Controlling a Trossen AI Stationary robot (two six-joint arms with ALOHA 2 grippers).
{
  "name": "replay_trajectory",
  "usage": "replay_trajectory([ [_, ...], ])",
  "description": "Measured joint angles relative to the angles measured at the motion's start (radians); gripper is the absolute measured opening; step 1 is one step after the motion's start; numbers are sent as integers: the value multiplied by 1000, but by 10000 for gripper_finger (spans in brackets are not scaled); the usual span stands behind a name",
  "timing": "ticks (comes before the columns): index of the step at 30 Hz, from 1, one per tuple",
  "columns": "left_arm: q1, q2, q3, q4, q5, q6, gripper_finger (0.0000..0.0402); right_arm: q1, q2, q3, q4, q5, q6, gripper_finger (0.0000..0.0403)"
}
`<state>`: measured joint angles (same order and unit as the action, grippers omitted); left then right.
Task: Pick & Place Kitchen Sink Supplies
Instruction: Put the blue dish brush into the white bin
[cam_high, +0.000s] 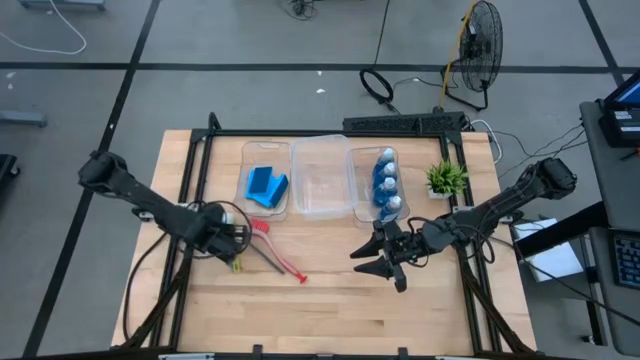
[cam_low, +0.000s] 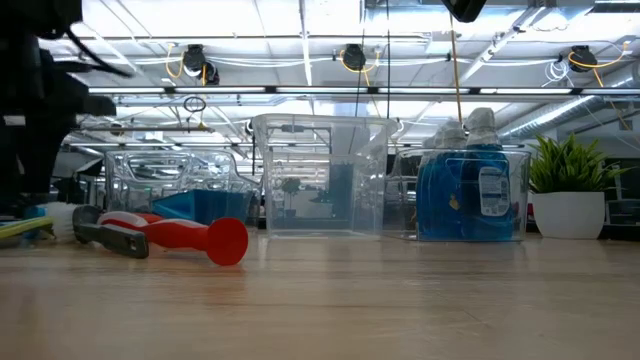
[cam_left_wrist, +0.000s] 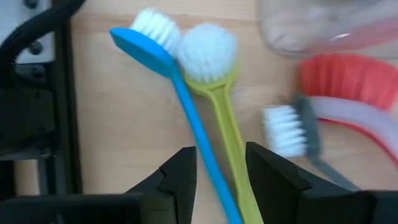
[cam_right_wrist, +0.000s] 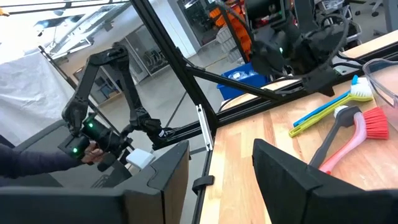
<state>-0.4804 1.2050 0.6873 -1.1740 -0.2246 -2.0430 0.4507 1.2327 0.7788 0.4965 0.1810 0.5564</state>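
Several dish brushes lie flat on the table in front of the left bin. The light blue brush (cam_left_wrist: 180, 87) and the yellow-green brush (cam_left_wrist: 221, 106) lie side by side. A red brush (cam_left_wrist: 348, 81) and a grey-handled brush (cam_left_wrist: 298, 134) lie beside them. My left gripper (cam_left_wrist: 221, 165) is open over the blue and yellow-green handles, one finger on each side, with no touch showing. Blue sponges (cam_high: 265, 185) lie in the left bin. The blue-and-white bottles (cam_high: 387, 185) stand in the right bin. My right gripper (cam_high: 385, 265) hangs open in front of that bin, holding nothing.
A clear middle bin (cam_high: 320, 180) stands between the sponge bin and the bottle bin. A small potted plant (cam_high: 445, 178) stands to the right of the bins. Bare wood lies along the table's near side (cam_high: 330, 310). In the room beyond, a person's hand (cam_right_wrist: 93, 152) holds a small arm.
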Motion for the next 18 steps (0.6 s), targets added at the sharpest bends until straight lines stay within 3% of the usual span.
replay_trajectory([
  [5, 24, 79, -1, 4, 40, 43, 141, 0, 0, 0, 0, 0, 11, 167],
  [18, 45, 126, -1, 2, 15, 19, 141, 0, 0, 0, 0, -2, 32, 167],
])
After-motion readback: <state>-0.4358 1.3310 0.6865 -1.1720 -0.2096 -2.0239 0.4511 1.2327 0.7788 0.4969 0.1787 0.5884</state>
